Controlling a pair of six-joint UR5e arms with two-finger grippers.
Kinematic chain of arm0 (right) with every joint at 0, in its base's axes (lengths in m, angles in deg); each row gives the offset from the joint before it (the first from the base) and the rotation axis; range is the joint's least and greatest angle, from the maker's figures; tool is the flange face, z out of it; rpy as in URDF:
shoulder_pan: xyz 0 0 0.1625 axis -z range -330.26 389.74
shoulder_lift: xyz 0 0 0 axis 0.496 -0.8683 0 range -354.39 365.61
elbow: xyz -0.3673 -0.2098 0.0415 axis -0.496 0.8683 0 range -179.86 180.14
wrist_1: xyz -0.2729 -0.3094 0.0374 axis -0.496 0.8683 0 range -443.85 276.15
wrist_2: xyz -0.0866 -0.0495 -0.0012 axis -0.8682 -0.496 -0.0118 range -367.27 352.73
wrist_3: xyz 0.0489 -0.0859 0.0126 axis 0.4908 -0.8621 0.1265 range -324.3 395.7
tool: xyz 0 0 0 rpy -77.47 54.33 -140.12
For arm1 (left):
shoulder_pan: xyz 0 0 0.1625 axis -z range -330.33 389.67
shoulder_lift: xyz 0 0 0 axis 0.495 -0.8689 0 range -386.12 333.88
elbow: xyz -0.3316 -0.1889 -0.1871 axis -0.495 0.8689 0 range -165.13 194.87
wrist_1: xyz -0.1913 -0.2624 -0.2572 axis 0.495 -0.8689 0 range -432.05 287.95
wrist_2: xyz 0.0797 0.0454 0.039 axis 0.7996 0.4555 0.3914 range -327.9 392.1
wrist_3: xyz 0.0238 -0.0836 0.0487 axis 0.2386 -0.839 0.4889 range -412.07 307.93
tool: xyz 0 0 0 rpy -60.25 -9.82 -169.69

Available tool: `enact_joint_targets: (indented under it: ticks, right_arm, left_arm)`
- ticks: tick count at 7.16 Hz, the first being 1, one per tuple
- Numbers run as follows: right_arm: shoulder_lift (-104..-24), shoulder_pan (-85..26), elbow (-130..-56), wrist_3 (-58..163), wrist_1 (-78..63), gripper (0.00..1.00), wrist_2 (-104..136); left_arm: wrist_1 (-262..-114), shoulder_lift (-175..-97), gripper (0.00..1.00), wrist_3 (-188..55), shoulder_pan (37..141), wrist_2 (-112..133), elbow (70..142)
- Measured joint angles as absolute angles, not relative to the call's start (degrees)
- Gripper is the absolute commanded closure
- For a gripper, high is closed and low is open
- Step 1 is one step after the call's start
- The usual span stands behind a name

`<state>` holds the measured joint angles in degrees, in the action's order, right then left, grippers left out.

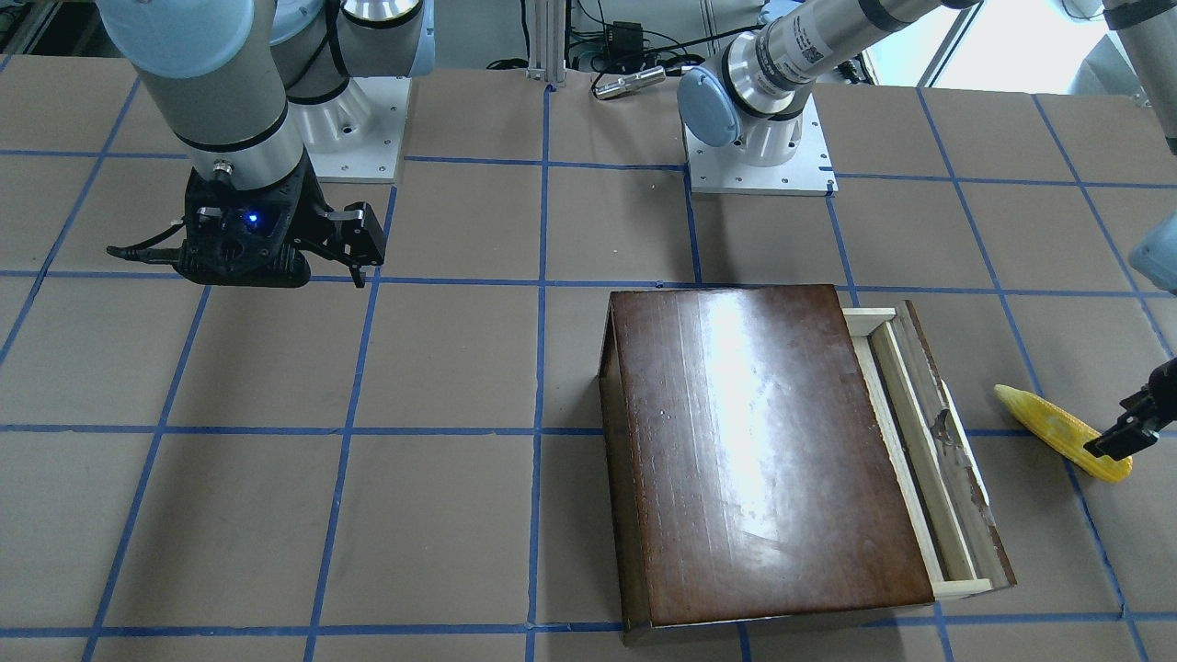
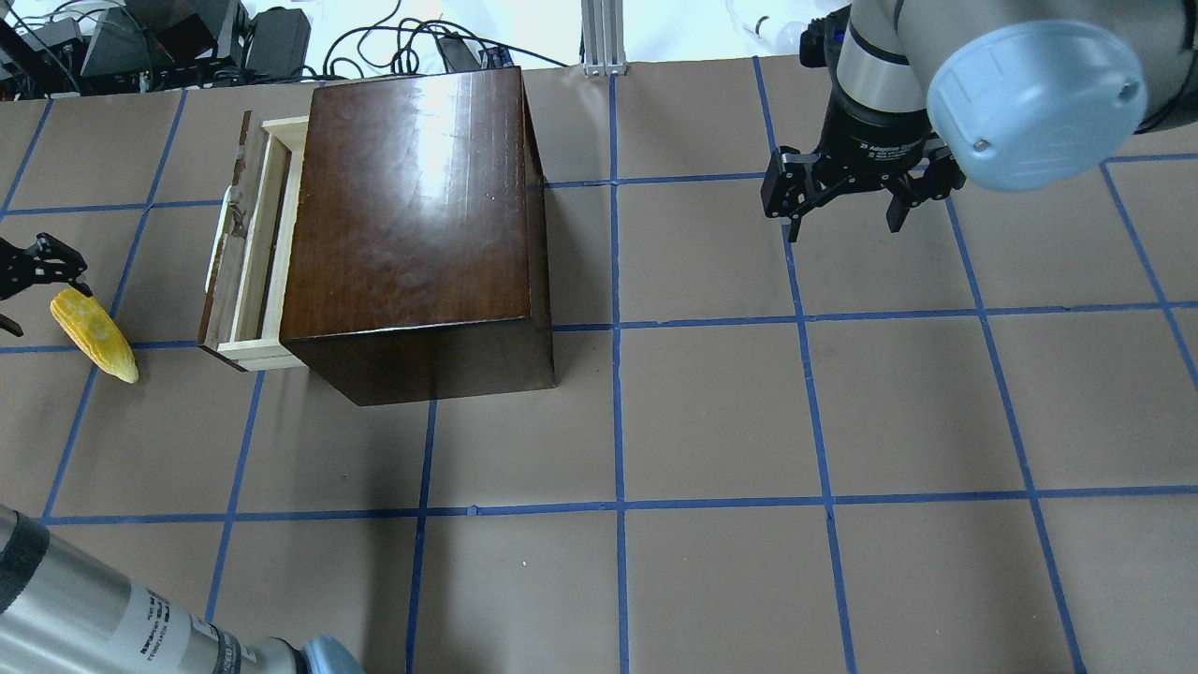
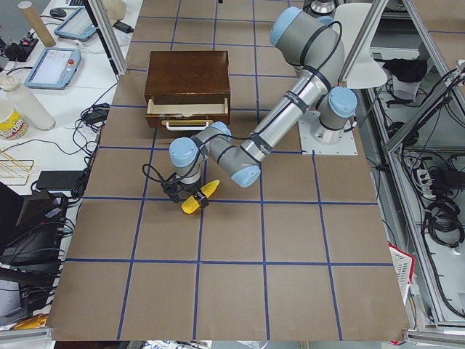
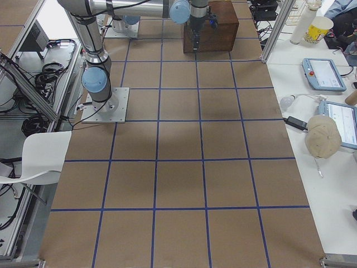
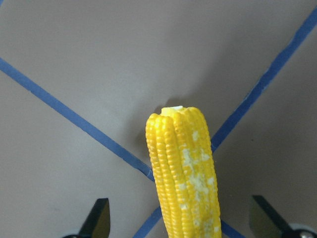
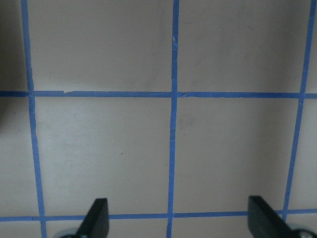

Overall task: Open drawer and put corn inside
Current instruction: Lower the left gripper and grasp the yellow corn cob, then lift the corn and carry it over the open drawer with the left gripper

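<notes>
Corn flat on tabletop, lower centre of left wrist view, near part-open drawer. Left gripper fingers spread astride it, not touching: lower, centre on thick middle, close gently. Right gripper spread too, well apart.

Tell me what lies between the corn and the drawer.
Nothing: in the overhead view only bare table with blue tape lines separates the corn from the open drawer.

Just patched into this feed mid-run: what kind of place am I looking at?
Most likely a robotics lab test cell. The table is covered in brown board with a blue tape grid, metal base plates are screwed onto it, and teach pendants lie on a side bench.
</notes>
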<state>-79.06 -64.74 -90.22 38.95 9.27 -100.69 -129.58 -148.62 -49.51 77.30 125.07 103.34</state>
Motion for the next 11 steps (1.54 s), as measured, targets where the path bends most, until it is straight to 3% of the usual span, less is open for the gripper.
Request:
enact_joint_targets:
  ticks: [1, 2, 3, 4, 8, 11]
  right_arm:
    - [-79.06, -64.75, -90.22, 38.95, 9.25, 0.00, -100.69]
    - [-79.06, -64.74, -90.22, 38.95, 9.23, 0.00, -100.69]
    - [-79.08, -64.74, -90.21, 38.95, 9.24, 0.00, -100.69]
    - [-79.09, -64.74, -90.22, 38.95, 9.28, 0.00, -100.69]
    - [-79.06, -64.74, -90.22, 38.95, 9.27, 0.00, -100.69]
    - [-79.07, -64.74, -90.22, 38.95, 9.29, 0.00, -100.64]
  left_arm:
    - [-128.85, -149.24, 0.14, -51.59, 77.32, 124.45, 103.69]
    - [-128.60, -149.97, 0.44, -53.53, 77.35, 123.63, 103.63]
    - [-128.52, -150.59, 0.81, -54.53, 77.41, 123.21, 103.52]
    - [-128.49, -150.91, 1.00, -54.89, 77.44, 123.05, 103.43]
    - [-129.42, -149.84, 1.00, -53.31, 77.97, 123.11, 102.43]
    - [-140.66, -146.44, 1.00, -47.17, 81.12, 123.36, 93.07]
